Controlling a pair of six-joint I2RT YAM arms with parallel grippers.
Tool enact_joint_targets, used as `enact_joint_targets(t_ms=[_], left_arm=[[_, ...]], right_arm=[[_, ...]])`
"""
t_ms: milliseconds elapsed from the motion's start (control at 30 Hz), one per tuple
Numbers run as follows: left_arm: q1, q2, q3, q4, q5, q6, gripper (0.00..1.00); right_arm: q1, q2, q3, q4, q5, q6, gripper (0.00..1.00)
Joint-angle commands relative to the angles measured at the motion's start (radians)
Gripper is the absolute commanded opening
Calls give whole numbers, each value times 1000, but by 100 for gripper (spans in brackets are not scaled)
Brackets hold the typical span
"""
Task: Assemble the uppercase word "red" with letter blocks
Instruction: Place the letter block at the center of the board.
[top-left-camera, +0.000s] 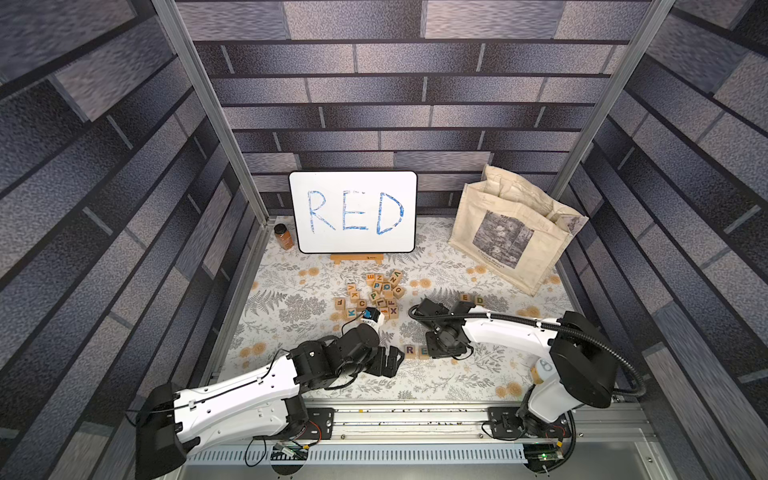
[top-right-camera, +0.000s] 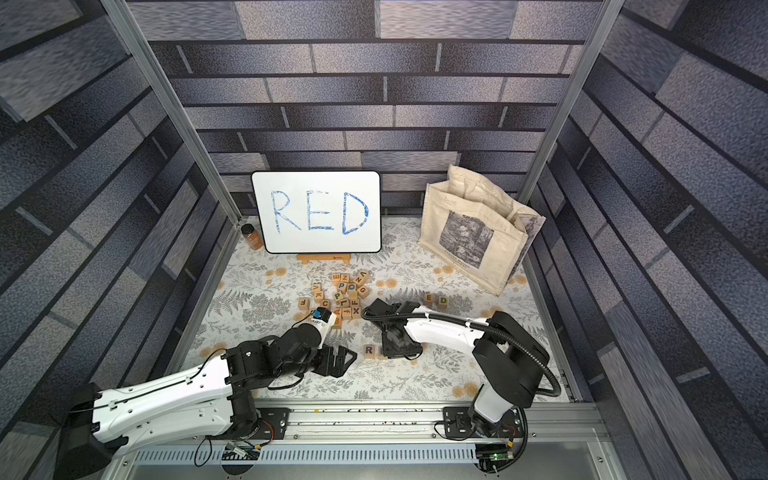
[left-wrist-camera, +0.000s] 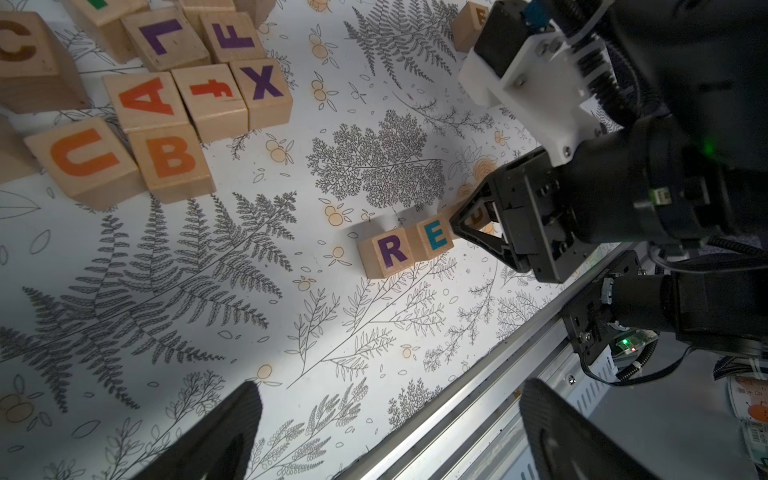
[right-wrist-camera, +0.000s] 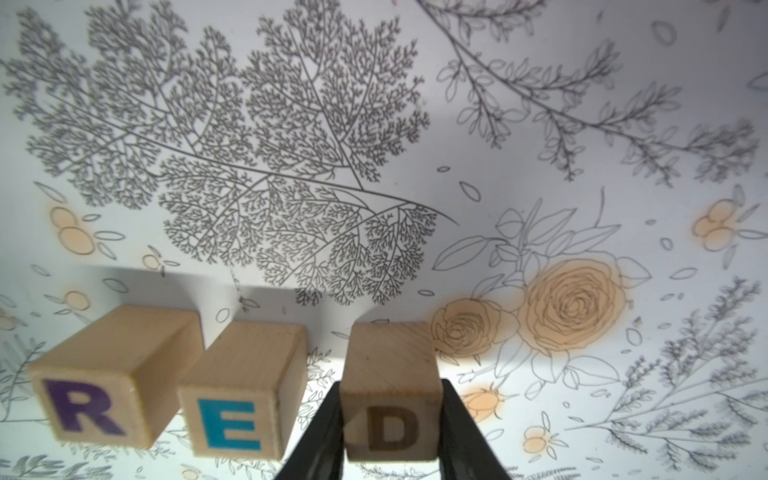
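Three light-wood letter blocks stand in a row on the floral mat. The purple R (right-wrist-camera: 87, 409) and the teal E (right-wrist-camera: 232, 419) rest side by side, also seen from the left wrist as R (left-wrist-camera: 392, 251) and E (left-wrist-camera: 436, 237). In a top view the R (top-left-camera: 409, 350) lies between the two arms. A small gap past the E, my right gripper (right-wrist-camera: 390, 388) is shut on the D block (right-wrist-camera: 390, 365), whose orange letter is in shadow. My left gripper (left-wrist-camera: 390, 432) stands open and empty, close to the left of the R, in a top view (top-left-camera: 392, 361).
A pile of other letter blocks (top-left-camera: 376, 295) lies behind the row. An orange E cube (top-left-camera: 464, 297) and a green D cube (top-left-camera: 479, 300) sit to the right. At the back stand the whiteboard (top-left-camera: 353, 212), a jar (top-left-camera: 284, 237) and a tote bag (top-left-camera: 515, 237).
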Motion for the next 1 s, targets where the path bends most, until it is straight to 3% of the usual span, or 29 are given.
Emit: enact_joint_targets(t_ms=[0, 200, 367, 700, 967], left_arm=[[4, 10, 11, -4, -11, 8, 100], [8, 13, 11, -4, -9, 10, 100], [10, 16, 14, -4, -6, 14, 100], [21, 22, 19, -9, 0, 25, 100], [101, -6, 67, -69, 19, 93, 100]], right_arm=[[9, -19, 17, -35, 3, 26, 30], [9, -18, 3, -25, -27, 65, 29], [10, -24, 4, -37, -25, 64, 36], [8, -36, 40, -74, -16, 52, 42], [7, -60, 90, -143, 14, 36, 46]])
